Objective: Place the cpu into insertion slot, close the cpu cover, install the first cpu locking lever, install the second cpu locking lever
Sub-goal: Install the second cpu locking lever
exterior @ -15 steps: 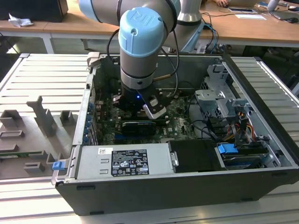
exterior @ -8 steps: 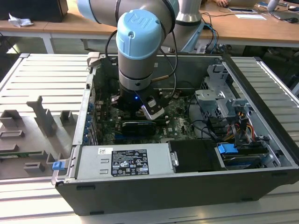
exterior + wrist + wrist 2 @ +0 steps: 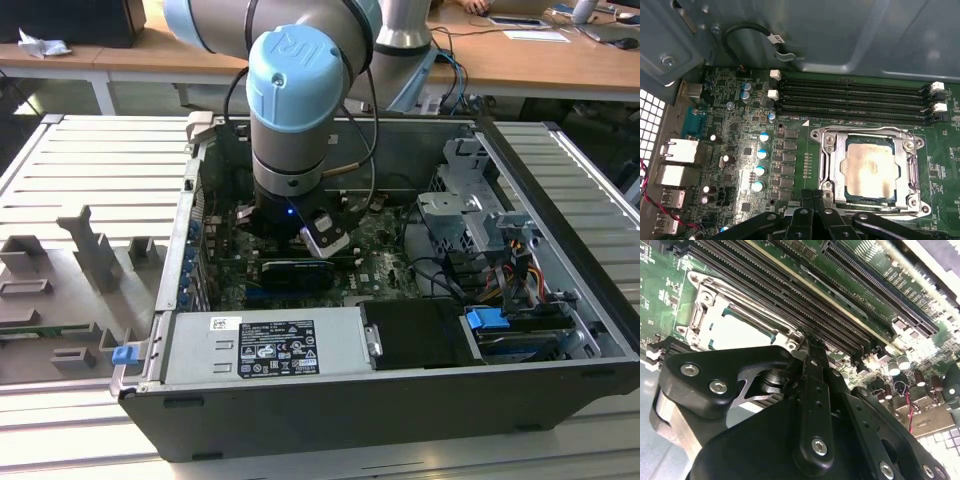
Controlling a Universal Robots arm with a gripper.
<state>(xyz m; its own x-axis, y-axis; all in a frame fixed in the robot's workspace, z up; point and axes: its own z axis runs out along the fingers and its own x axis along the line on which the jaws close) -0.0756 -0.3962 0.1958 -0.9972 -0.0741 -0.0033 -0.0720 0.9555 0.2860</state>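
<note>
Cpu (image 3: 871, 172) sits in insertion slot (image 3: 832, 170) w/ cpu cover (image 3: 867, 134) down; gripper (image 3: 812, 200) fingers pressed together, just beside socket's edge.

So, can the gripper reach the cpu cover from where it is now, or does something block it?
Probably yes. In the first wrist view the gripper sits right at the edge of the cpu cover, which lies flat around the cpu. Nothing stands between them; the memory slots lie on the far side.
</note>
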